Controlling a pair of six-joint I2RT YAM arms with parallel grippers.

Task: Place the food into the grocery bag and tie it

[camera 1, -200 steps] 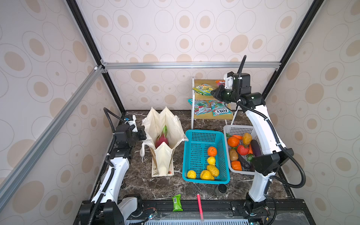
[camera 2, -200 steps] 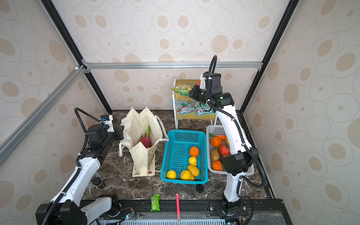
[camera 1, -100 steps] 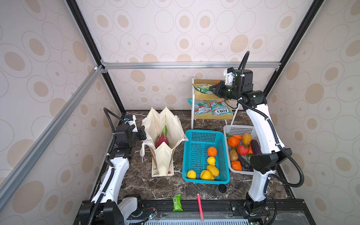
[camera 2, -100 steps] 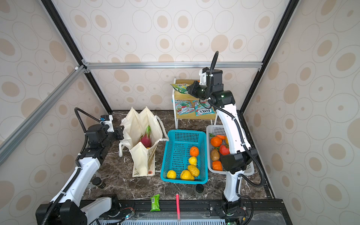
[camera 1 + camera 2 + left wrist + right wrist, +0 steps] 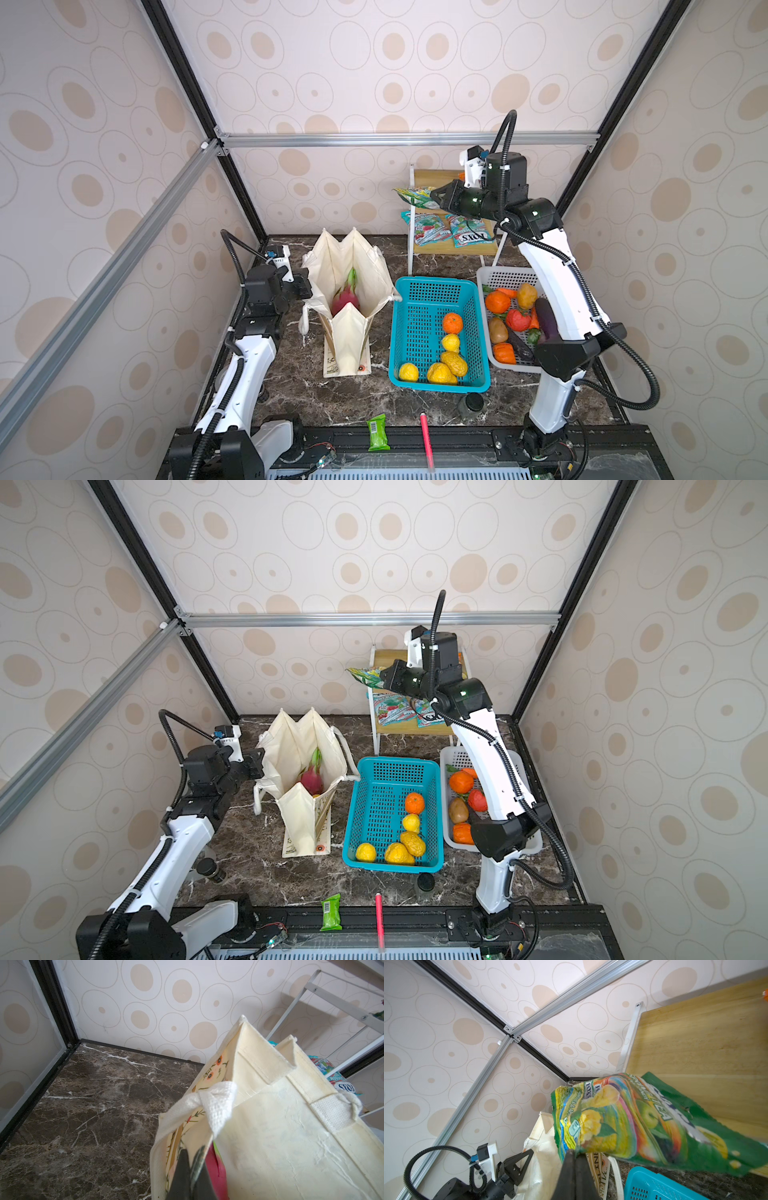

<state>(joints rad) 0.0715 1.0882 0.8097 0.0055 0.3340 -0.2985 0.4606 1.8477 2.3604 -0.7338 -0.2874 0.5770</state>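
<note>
The jaws of the left gripper (image 5: 192,1159) are clamped on the left rim of the grocery bag (image 5: 347,336); those of the right gripper (image 5: 574,1153) are closed on a green Fox's packet (image 5: 623,1118). Nearest the front, a small green wrapped bar (image 5: 377,432) is laid flat. Farther back, the bag is stood upright and open, just left of the blue basket (image 5: 432,282), with a pink dragon fruit (image 5: 343,300) inside. Beyond, the packet is held aloft beside the shelf (image 5: 432,178), above the teal packets (image 5: 428,227).
</note>
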